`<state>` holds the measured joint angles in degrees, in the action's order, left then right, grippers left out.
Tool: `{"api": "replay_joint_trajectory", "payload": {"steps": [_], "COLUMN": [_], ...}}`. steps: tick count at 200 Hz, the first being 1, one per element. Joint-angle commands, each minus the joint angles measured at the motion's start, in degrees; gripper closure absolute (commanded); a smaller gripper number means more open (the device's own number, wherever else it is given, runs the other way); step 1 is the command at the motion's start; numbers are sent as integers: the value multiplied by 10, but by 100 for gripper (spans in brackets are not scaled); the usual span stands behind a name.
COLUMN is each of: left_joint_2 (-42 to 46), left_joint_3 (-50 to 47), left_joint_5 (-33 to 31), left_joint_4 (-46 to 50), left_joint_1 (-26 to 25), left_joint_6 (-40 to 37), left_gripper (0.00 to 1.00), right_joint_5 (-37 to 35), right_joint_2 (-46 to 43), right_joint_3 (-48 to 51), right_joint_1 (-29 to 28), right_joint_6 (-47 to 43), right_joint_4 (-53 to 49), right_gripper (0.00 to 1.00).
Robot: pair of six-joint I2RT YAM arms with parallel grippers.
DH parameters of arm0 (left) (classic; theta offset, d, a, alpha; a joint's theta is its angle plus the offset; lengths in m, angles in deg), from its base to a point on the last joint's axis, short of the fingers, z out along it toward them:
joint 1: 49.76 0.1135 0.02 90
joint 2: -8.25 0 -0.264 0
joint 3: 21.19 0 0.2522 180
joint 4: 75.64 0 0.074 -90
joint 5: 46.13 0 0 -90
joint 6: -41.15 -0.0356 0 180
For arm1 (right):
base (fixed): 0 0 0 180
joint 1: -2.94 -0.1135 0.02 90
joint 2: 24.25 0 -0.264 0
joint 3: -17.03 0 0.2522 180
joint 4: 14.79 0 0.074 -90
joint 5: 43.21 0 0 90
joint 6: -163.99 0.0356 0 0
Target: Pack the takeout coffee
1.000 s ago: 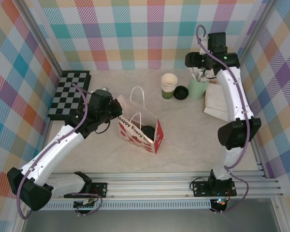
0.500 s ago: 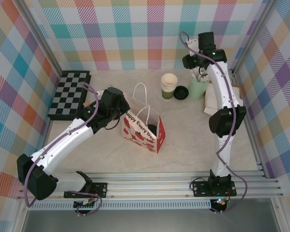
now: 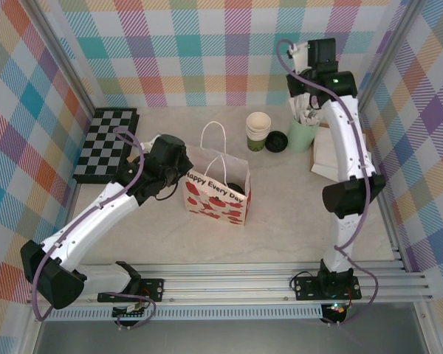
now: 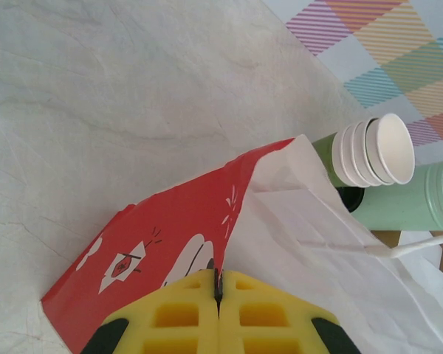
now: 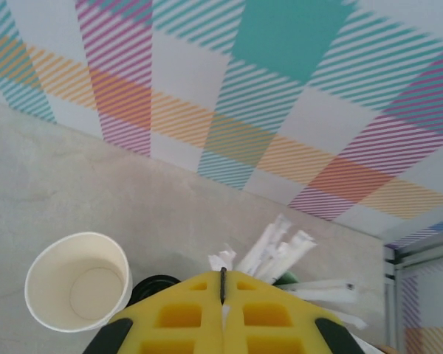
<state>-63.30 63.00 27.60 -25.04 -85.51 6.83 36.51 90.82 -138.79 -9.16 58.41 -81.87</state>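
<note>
A red and white paper gift bag [image 3: 215, 198] stands open in the middle of the table. Inside its mouth I see a round black lid [image 3: 235, 189], which I take for the takeout coffee; the cup's sides are hidden by the bag. My left gripper [image 3: 182, 167] [image 4: 218, 274] is shut on the bag's left top edge [image 4: 229, 221], holding the mouth open. My right gripper [image 3: 303, 109] [image 5: 222, 274] hangs over the pale mint tumbler [image 3: 303, 134], shut on a white wrapped stick [image 5: 223, 259] among the others [image 5: 277, 243].
A stack of lidless green cups [image 3: 258, 131] [image 4: 373, 151] [image 5: 77, 282] stands at the back, with a loose black lid [image 3: 276, 141] beside it. White napkins [image 3: 331, 155] lie at the right wall and a checkerboard [image 3: 107, 144] at the back left.
My right gripper has closed on a stick above the tumbler. My left gripper has twisted a little, turning the bag more upright and squarer to the camera.
</note>
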Motion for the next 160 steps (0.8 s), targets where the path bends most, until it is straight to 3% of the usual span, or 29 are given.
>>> {"api": "replay_joint_trajectory", "payload": {"steps": [1,37,63,82,131,160], "left_joint_2": [2,10,26,28,25,15], "left_joint_3": [29,54,66,84,117,130], "left_joint_5": [39,67,91,115,228,261], "left_joint_4": [54,92,107,126,112,89], "left_joint_1": [11,29,54,76,147,177], "left_joint_6": [-32,-84,-126,-159,-230,-236], "left_gripper": [94,79,47,33,1,0], "right_joint_5": [-43,-37,-6,20,241,277], "right_joint_2": [-72,-165,-273,-349,-487,-539], "right_joint_3": [25,95,216,292,400,483], "right_joint_1": [-7,-18,-27,-28,-36,-66], "right_joint_6": [46,157,233,277,412,487], "right_joint_4": [24,35,99,133,166,239], "right_gripper": [100,100,100,100,100,100]}}
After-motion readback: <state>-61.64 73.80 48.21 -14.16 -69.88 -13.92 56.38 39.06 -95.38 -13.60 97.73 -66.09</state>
